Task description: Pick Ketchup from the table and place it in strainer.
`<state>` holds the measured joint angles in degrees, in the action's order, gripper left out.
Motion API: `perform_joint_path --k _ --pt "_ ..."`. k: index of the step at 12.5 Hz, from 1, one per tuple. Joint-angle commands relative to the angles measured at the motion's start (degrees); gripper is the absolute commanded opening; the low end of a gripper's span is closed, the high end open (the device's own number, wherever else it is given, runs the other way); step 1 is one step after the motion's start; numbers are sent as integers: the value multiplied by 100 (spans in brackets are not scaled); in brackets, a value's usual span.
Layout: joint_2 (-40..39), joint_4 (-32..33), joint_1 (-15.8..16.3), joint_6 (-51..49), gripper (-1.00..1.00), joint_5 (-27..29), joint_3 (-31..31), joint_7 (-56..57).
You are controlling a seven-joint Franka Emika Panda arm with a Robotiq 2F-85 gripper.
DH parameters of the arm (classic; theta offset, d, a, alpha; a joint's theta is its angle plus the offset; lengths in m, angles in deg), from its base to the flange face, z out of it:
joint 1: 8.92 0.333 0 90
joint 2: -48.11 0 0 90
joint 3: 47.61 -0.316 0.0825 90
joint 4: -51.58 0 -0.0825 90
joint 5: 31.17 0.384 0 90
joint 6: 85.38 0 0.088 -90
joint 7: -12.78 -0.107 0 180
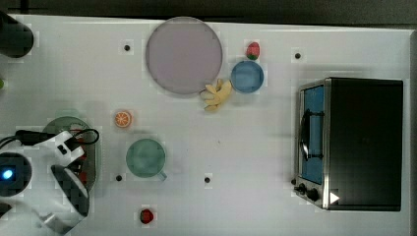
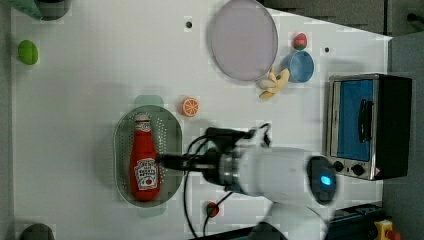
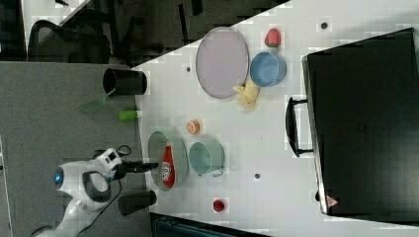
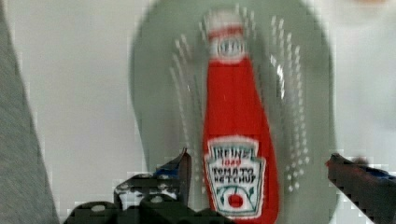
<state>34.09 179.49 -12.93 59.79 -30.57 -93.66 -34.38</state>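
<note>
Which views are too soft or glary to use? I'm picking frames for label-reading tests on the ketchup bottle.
Wrist view: the Ketchup looks soft and smeared, though its label still reads; the strainer holes streak. Left view: even light, the label lettering is small, the arm's shell is blurred. Right view: bottle tiny. Top view: the arm covers most of the strainer; faint shadows, no strong glare.

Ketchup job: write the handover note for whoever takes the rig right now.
Gripper: open, holding nothing, its fingers either side of the ketchup in the wrist view.
Ketchup: lying on its side inside the strainer, label up.
Done: pick and place; bottle released.
Left: pull the arm back clear of the strainer, probably nothing else.
</note>
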Motion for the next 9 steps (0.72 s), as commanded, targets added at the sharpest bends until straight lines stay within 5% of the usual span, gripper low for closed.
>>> perform_joint_path --k 1,5,9 --pt "765 -226 -572 -366 100 47 154 -357" --pt "1848 -337 -1098 -1571 100 47 1005 -254" --pt "2751 -676 -1199 -3038 100 48 2195 -58"
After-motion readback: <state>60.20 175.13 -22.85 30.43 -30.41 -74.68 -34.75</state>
